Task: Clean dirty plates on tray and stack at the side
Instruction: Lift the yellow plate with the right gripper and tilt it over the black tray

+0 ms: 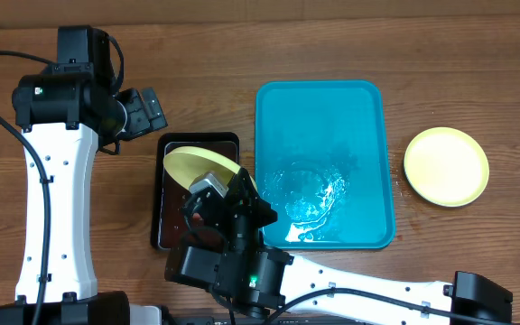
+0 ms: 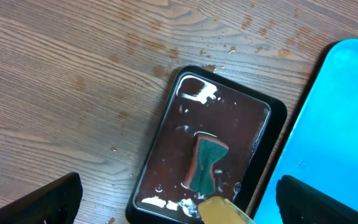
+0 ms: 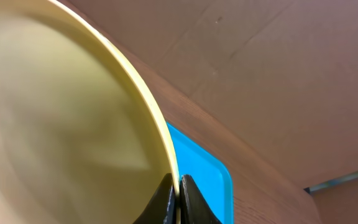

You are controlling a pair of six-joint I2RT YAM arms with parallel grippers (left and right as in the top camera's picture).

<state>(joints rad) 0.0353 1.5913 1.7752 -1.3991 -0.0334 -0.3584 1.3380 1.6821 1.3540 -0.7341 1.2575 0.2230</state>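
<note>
My right hand (image 3: 179, 198) clenches a round yellow-green plastic plate (image 1: 197, 165) by the rim over the black rectangular tray (image 1: 199, 137), and my arm hides the plate's near edge. My left hand (image 1: 147, 113) hangs released beside that tray.

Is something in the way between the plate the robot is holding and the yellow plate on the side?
Only the blue tray lies between them. The right end effector grips the plate left of it; the other plate sits on its right. The tray is low and only looks wet, so carrying over it looks possible.
</note>
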